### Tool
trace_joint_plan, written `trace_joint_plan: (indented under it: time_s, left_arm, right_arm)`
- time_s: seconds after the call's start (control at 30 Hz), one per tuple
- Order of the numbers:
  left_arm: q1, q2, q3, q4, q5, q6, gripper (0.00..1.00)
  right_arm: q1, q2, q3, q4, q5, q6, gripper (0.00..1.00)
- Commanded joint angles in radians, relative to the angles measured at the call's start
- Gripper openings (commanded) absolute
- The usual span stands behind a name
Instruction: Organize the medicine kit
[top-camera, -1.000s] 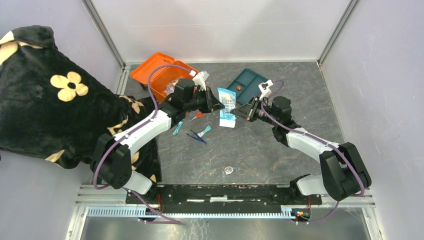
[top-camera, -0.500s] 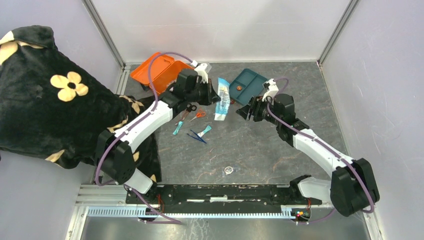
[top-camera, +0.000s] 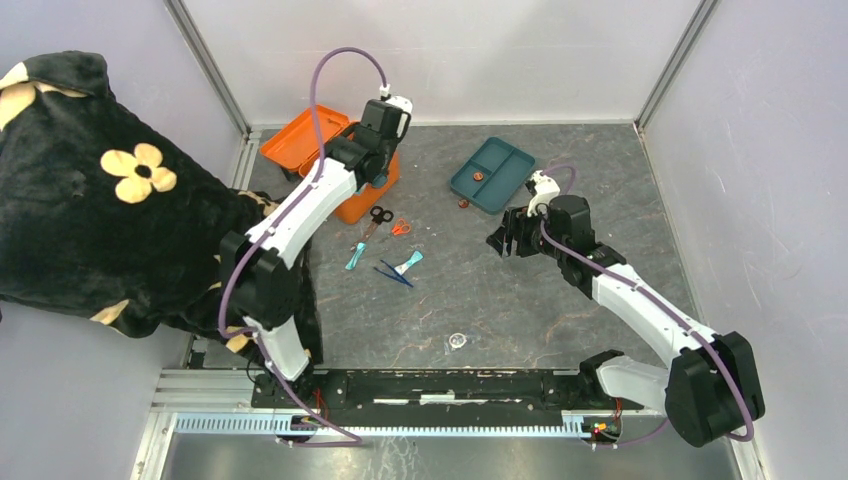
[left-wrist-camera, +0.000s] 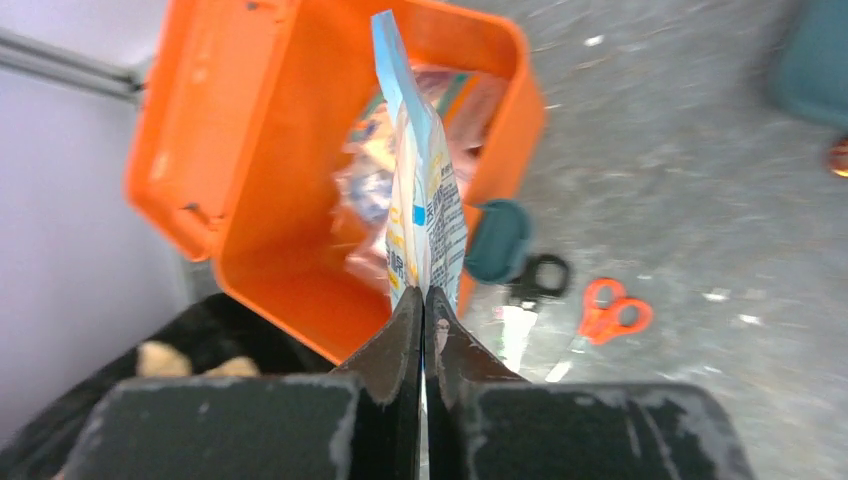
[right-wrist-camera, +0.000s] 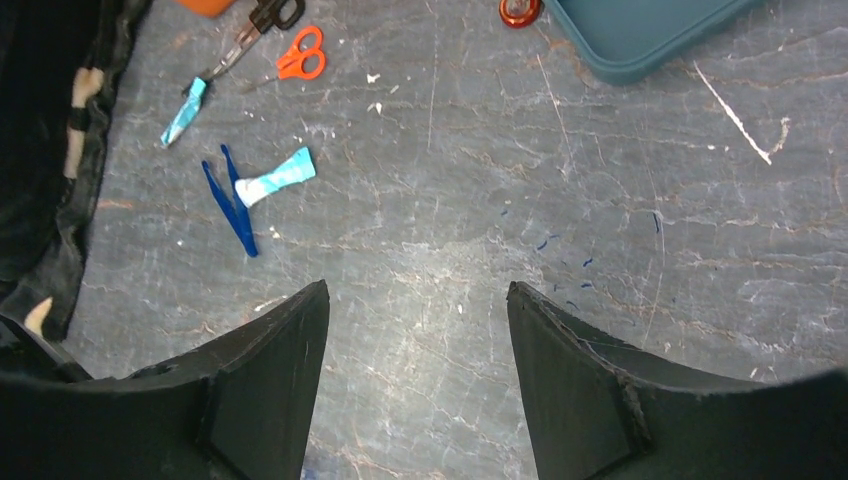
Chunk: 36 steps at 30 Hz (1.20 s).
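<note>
The medicine kit (top-camera: 345, 205) is an orange box at the back left, its lid (top-camera: 300, 138) open and several packets inside (left-wrist-camera: 365, 190). Its teal latch (left-wrist-camera: 497, 240) faces the table's middle. My left gripper (left-wrist-camera: 424, 292) is shut on the edge of a flat white and blue packet (left-wrist-camera: 420, 190), which stands edge-on over the kit's open compartment. From above, the left gripper (top-camera: 382, 170) hangs over the box's right end. My right gripper (right-wrist-camera: 418, 300) is open and holds nothing, low over bare table; from above the right gripper (top-camera: 505, 240) is right of centre.
A teal compartment tray (top-camera: 493, 172) lies at the back, with a small red cap (top-camera: 463, 202) beside it. Black-handled scissors (top-camera: 378, 218), orange scissors (top-camera: 400, 228), blue tweezers (top-camera: 393, 273) and a small teal packet (top-camera: 408, 263) lie beside the kit. Black flowered fabric (top-camera: 100, 200) fills the left.
My right gripper opened, let go of the packet and drew back. The left arm carried the packet from the table's middle back and left to over the kit.
</note>
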Motion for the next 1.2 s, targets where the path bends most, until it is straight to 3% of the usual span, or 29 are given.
trace_joint_plan:
  time_s: [0.0,0.33,0.37,0.5,0.63,0.8,0.9,1.03,1.17]
  left_arm:
    - [0.006,0.096,0.109,-0.038,-0.309,0.287,0.02]
    - [0.061,0.243,0.151,0.060,-0.336,0.509,0.03]
    - [0.066,0.252,0.150,0.064,-0.344,0.506,0.08]
    - [0.070,0.245,0.139,0.075,-0.334,0.463,0.43]
    - [0.069,0.214,0.146,0.082,-0.333,0.427,0.57]
    - [0.025,0.121,0.116,0.058,-0.263,0.287,0.65]
    - [-0.012,0.040,0.082,0.024,-0.173,0.111,0.71]
    - [-0.010,-0.100,-0.037,0.023,0.157,-0.138,0.76]
    - [-0.010,-0.224,-0.232,0.095,0.342,-0.260,0.80]
  right_arm:
    - [-0.005,-0.029,-0.017,-0.029,0.000,-0.053,0.72]
    - [-0.005,-0.046,-0.028,-0.078,0.016,-0.091,0.73]
    - [-0.006,-0.046,-0.030,-0.077,0.017,-0.090,0.73]
    - [-0.007,-0.043,-0.024,-0.083,0.018,-0.089,0.73]
    - [-0.007,-0.035,-0.024,-0.077,0.020,-0.082,0.73]
    - [-0.006,-0.017,-0.032,-0.053,0.031,-0.032,0.72]
    - [-0.006,-0.006,-0.042,-0.028,0.051,0.016,0.72]
    - [-0.006,0.006,-0.042,-0.035,0.108,0.033,0.71]
    - [-0.006,-0.004,-0.035,-0.058,0.226,0.024,0.72]
